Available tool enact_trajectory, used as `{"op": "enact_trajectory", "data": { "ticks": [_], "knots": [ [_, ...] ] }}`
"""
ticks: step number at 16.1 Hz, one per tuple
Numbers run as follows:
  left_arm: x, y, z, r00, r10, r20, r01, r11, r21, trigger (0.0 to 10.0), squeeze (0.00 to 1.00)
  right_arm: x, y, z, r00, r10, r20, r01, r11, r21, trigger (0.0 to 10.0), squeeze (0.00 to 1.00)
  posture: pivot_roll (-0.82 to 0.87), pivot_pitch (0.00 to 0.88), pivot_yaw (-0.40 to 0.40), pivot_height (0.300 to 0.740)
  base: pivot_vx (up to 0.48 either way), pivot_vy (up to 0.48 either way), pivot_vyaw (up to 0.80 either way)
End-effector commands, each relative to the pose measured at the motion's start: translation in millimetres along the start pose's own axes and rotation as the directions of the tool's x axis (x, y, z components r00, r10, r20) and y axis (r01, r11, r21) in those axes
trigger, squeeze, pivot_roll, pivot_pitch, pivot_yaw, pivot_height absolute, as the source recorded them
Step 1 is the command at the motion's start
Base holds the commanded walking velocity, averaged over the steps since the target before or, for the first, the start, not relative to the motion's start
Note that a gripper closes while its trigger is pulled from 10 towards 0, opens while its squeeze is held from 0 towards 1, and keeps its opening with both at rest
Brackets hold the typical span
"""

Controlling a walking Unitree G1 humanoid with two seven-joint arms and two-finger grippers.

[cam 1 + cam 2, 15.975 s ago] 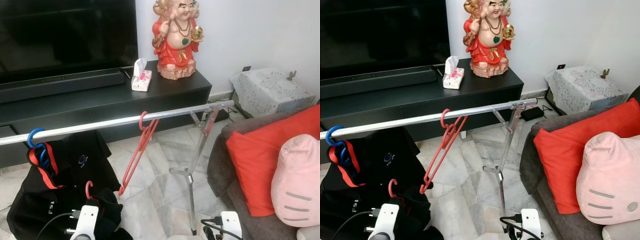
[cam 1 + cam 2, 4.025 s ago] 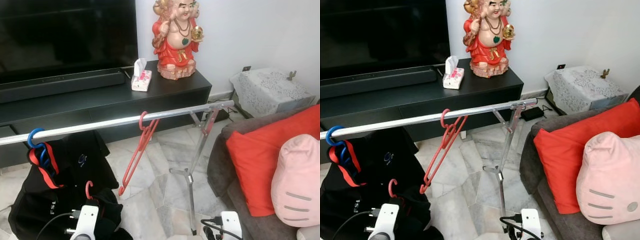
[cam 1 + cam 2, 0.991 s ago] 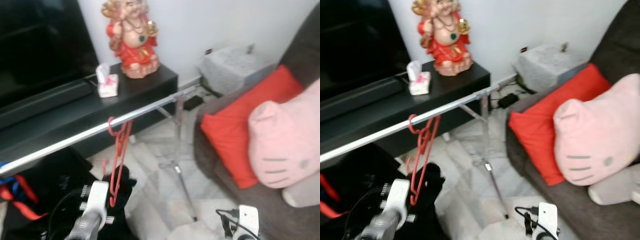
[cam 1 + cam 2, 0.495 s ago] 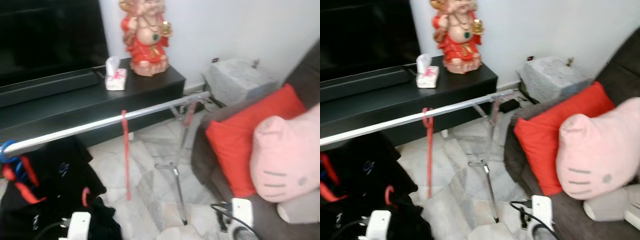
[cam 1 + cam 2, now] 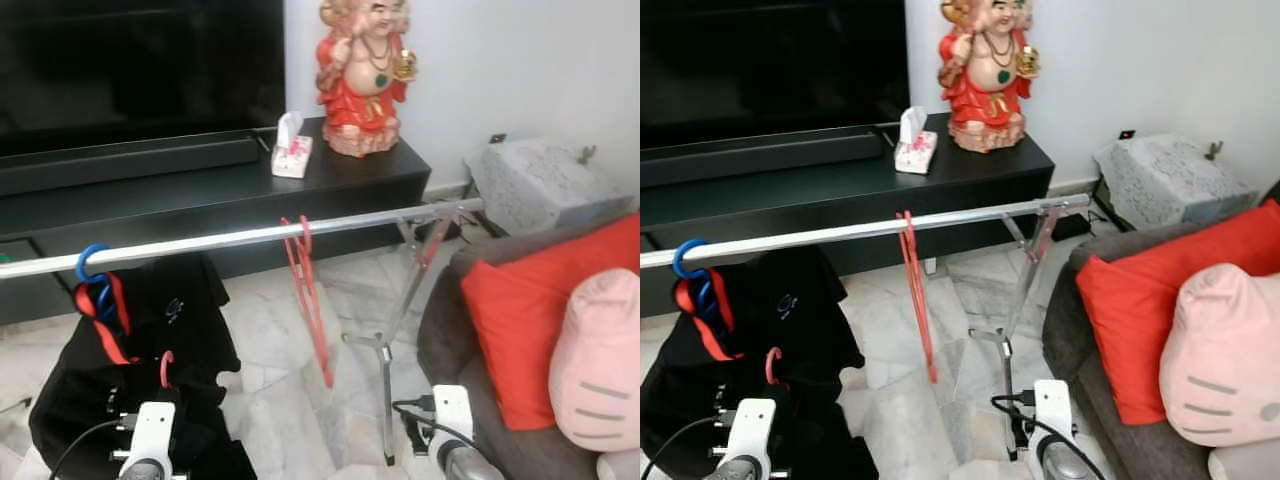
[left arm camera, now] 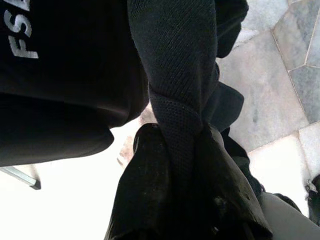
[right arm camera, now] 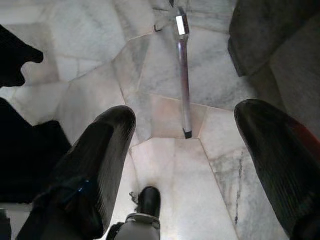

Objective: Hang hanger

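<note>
The left gripper (image 6: 185, 200) is clamped on black knit fabric (image 6: 175, 75). Beyond both grippers, a thin red plastic hanger (image 5: 308, 300) hangs on the silver metal rail (image 5: 220, 240). The right gripper (image 7: 185, 155) is spread apart above marble floor (image 7: 165, 75).

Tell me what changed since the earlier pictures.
The empty red hanger has swung round on the rail: it slanted toward the robot's left, now hangs almost edge-on. The blue hanger stays at the rail's left end. The left gripper stays low, jaws shut on the black garment.
</note>
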State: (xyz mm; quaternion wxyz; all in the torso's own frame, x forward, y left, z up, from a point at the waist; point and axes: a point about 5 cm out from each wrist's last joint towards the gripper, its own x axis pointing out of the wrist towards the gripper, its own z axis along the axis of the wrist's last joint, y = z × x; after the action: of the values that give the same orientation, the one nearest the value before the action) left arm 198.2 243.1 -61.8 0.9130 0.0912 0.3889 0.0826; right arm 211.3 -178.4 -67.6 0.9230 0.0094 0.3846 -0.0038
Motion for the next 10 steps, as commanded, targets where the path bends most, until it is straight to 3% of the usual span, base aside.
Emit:
{"op": "enact_trajectory", "data": {
  "ticks": [1, 5, 7, 10],
  "knots": [
    [-1.9, -2.0, -5.3, 1.0, -0.007, -0.003, 0.007, 1.0, 0.011, 10.0, 0.0, 0.0, -2.3, -0.6, 1.0, -0.004, -0.014, 0.004, 1.0, -0.014, 10.0, 0.0, -0.08, 0.0, -0.052, 0.74, 0.0, 0.0, 0.0],
    [-5.2, -11.3, -17.5, 0.997, -0.059, -0.051, 0.062, 0.996, 0.064, 10.0, 0.0, -2.2, -10.4, -4.2, 0.999, -0.054, -0.005, 0.054, 0.998, 0.043, 10.0, 0.0, -0.13, 0.0, 0.035, 0.74, 0.0, 0.0, 0.0],
    [-1.9, -11.6, -7.9, 0.997, -0.071, -0.037, 0.074, 0.994, 0.081, 10.0, 0.0, -5.2, -13.0, -12.4, 0.997, -0.077, -0.015, 0.078, 0.994, 0.08, 10.0, 0.0, -0.15, 0.0, 0.037, 0.74, 0.0, 0.0, 0.0],
    [1.3, -17.8, 3.9, 0.998, -0.068, -0.007, 0.069, 0.996, 0.059, 10.0, 0.0, -9.6, -14.5, -25.7, 0.996, -0.074, -0.049, 0.077, 0.995, 0.065, 10.0, 0.0, -0.16, 0.0, 0.022, 0.74, 0.0, 0.0, 0.0]
  ]
}}
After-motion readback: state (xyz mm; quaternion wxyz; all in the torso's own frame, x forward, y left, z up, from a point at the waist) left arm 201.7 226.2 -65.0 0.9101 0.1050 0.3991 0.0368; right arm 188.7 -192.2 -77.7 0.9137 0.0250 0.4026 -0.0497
